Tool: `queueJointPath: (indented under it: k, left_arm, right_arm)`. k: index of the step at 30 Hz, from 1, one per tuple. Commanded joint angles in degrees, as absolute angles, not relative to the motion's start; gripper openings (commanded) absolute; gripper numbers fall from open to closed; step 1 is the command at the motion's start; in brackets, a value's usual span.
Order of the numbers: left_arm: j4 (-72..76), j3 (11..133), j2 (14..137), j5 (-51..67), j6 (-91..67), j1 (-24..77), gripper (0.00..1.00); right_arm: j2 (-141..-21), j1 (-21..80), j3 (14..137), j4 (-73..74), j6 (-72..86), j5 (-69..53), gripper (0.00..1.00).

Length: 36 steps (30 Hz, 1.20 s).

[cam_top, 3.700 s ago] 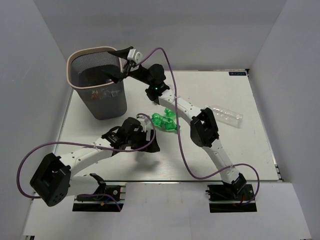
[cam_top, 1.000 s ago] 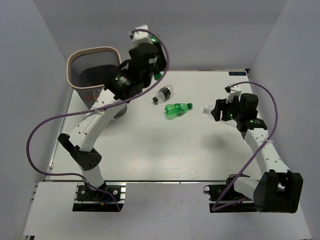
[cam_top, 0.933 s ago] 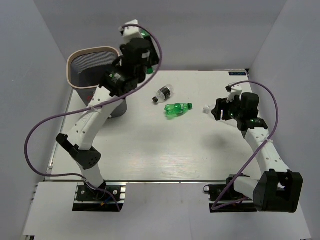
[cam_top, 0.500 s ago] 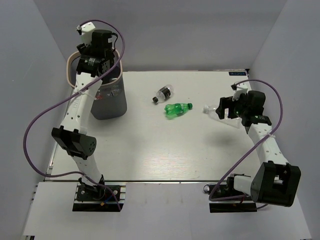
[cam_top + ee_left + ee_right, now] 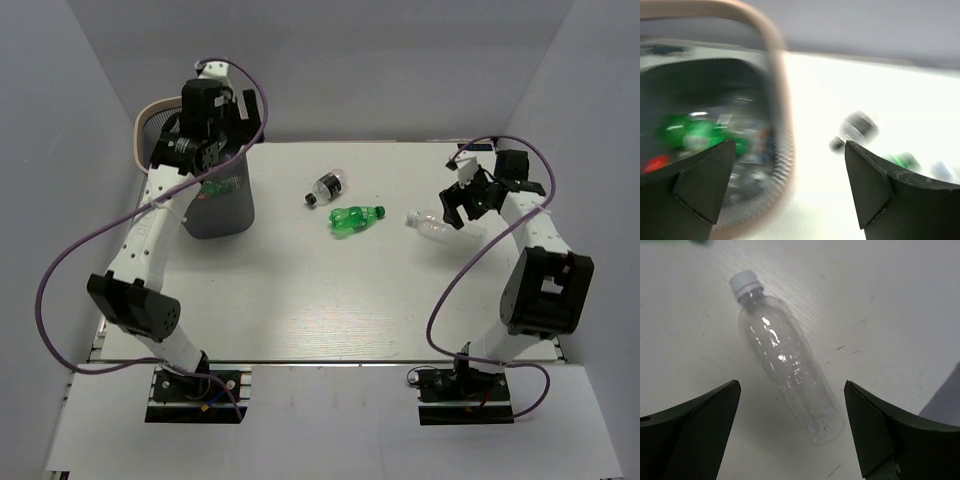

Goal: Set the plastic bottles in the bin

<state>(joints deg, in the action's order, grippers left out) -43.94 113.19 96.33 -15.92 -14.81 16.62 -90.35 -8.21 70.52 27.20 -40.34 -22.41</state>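
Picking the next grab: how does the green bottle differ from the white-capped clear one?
The green bottle is tinted; the white-capped clear bottle is colourless. The green bottle lies mid-table, no gripper near; the clear one sits under the open right gripper. Their caps point toward each other. Both lie sideways on the table, outside the bin.

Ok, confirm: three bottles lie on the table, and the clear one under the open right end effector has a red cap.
The cap is white, not red, per the right wrist view. Rest holds: on the table lie the green bottle, black-capped bottle, and clear bottle under the open right end effector.
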Motion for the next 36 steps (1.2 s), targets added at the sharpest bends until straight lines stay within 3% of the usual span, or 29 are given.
queueJointPath:
  k: [1, 2, 5, 9, 14, 24, 27, 28, 30, 32, 36]
  left_arm:
    - [-32.81, 105.67, 88.6, 13.75, -8.44, 18.19, 0.99]
    - [-31.74, 103.73, 87.03, 21.02, -8.44, 19.24, 0.99]
    - [-30.59, 96.26, 85.26, 27.32, -8.96, 21.43, 0.99]
    - [-29.18, 82.64, 79.39, 28.12, -9.58, 24.07, 0.99]
    - [-25.77, 67.45, 75.24, 26.19, -12.91, 26.1, 0.99]
    - [-19.34, 49.93, 71.46, 23.38, -18.98, 29.71, 0.99]
    - [-17.32, 46.59, 70.84, 23.38, -20.47, 30.94, 0.99]
    - [-17.31, 45.54, 70.84, 23.38, -21.0, 31.55, 0.99]
    - [-16.7, 44.3, 70.31, 22.86, -21.01, 32.08, 0.99]
    - [-16.7, 43.43, 70.31, 22.85, -21.01, 33.13, 0.99]
    - [-14.24, 39.91, 70.31, 22.85, -22.15, 33.75, 0.99]
  right_arm:
    - [-97.7, -8.09, 77.5, 39.27, -52.73, -26.44, 0.9]
    - [-98.87, -8.0, 78.39, 40.51, -53.69, -26.89, 0.9]
    - [-103.09, -7.82, 82.0, 44.38, -58.7, -28.39, 0.9]
    - [-107.48, -7.12, 84.64, 48.6, -63.01, -28.83, 0.9]
    - [-110.48, -5.54, 82.27, 42.82, -62.76, -24.71, 0.9]
    - [-113.29, -2.2, 78.05, 38.06, -64.77, -19.69, 0.83]
    - [-113.47, -1.76, 79.09, 40.15, -65.21, -20.74, 0.62]
    - [-113.81, -1.58, 79.8, 44.08, -65.91, -22.05, 0.4]
    - [-113.56, -1.06, 84.77, 49.88, -67.49, -25.73, 0.2]
    - [-112.07, -0.27, 90.4, 55.96, -67.24, -31.44, 0.08]
    - [-109.95, 5.42, 110.24, 66.52, -65.66, -44.8, 0.07]
